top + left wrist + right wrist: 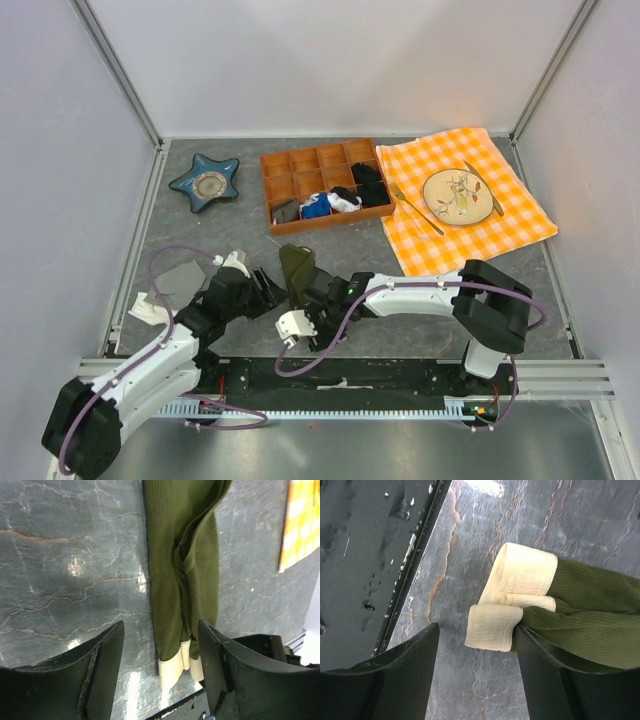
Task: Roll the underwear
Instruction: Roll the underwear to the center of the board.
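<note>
Two grippers, left (160, 630) and right (477, 631), both wide and empty, straddle the waistband (520, 575) of the underwear (295, 266), a folded strip at centre frame on the table (65, 555). Risks: a pinch catching one loose layer and opening the fold; the crowded grippers colliding.

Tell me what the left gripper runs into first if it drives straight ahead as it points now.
Most likely the underwear: its cream waistband lies on the table between the left gripper's open jaws, though depth is unclear.
</note>
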